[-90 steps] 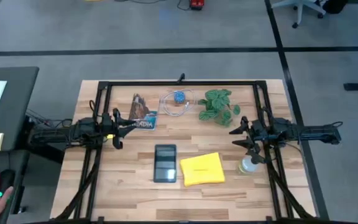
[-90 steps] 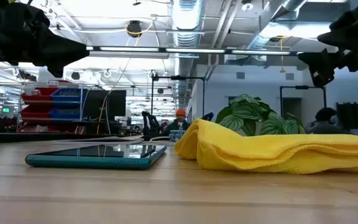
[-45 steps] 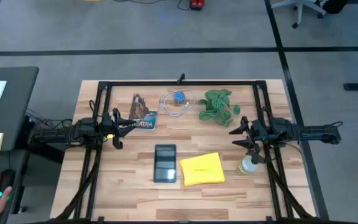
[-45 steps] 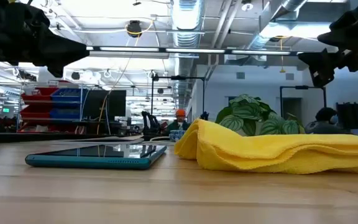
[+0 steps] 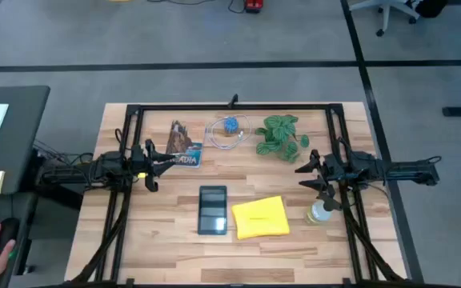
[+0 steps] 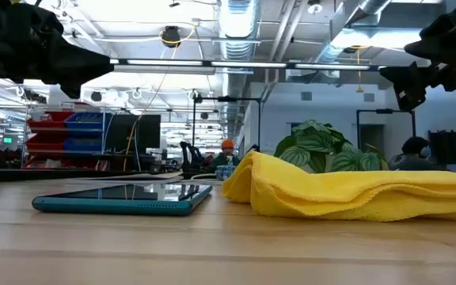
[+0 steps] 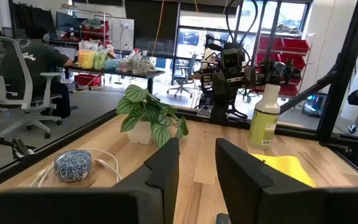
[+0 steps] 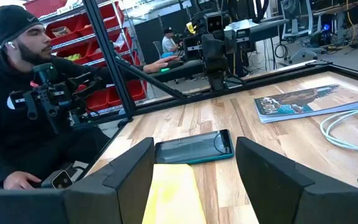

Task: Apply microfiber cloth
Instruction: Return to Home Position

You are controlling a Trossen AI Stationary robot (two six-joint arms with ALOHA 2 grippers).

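Microfiber cloth [image 5: 261, 218] beside tablet [image 5: 212, 210]; left gripper [image 5: 152, 166], right gripper [image 5: 305, 176] at table sides, fingers spread, empty

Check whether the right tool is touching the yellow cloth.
Apart. The high view shows bare table between the right tool and the microfiber cloth.

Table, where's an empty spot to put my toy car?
Bare wood runs along the table edge nearest the tablet and microfiber cloth, and between the tablet and left gripper. The far side is crowded: magazine, blue ball, plant.
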